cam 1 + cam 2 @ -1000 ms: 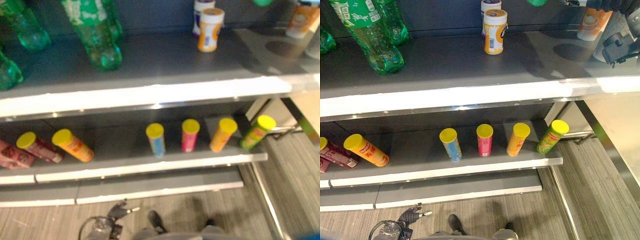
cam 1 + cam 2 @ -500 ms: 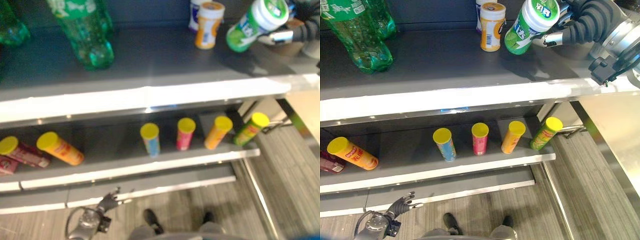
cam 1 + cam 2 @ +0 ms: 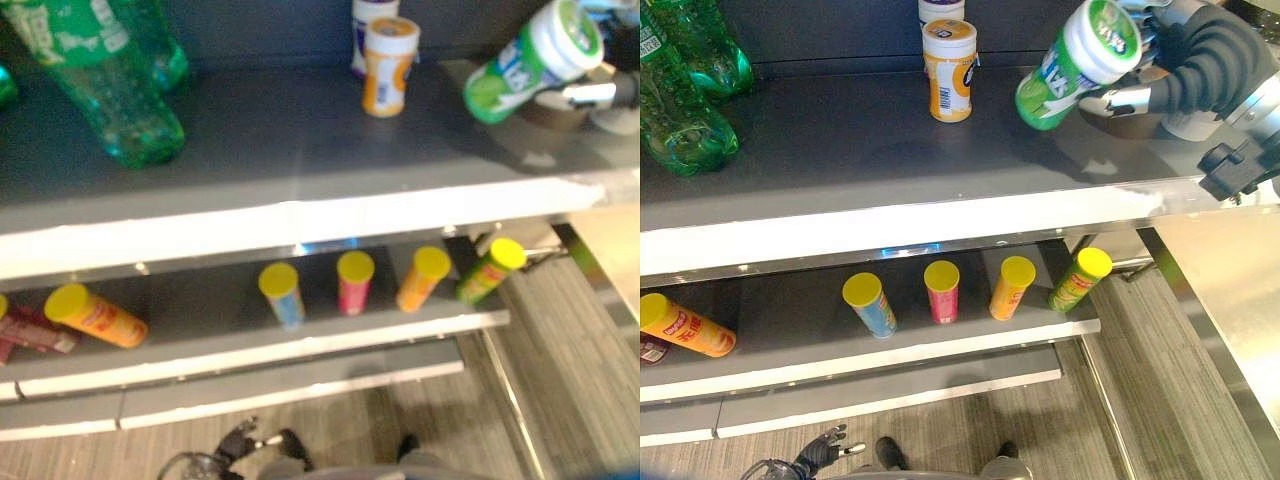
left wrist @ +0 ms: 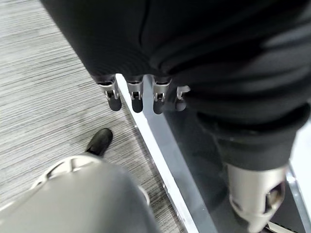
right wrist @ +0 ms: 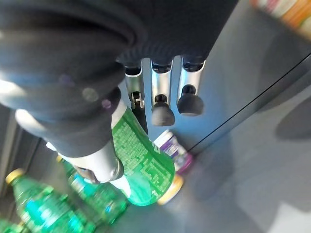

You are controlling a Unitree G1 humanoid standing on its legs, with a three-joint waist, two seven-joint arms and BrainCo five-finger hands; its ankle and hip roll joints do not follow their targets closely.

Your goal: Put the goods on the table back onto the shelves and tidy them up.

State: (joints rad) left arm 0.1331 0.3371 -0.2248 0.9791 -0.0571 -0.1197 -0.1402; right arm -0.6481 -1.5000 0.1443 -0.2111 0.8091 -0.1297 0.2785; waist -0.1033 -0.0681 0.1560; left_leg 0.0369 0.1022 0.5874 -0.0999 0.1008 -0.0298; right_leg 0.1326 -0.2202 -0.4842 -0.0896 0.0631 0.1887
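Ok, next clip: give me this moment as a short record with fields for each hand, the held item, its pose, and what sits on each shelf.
right hand: shut on the green jar
held item: green jar with a white lid
pose: tilted, in the air above the right part of the upper shelf
left hand: low by the floor, fingers relaxed, holding nothing
upper shelf: orange jar upright at the back, green bottles at the left
lower shelf: tall cans with yellow lids, standing upright
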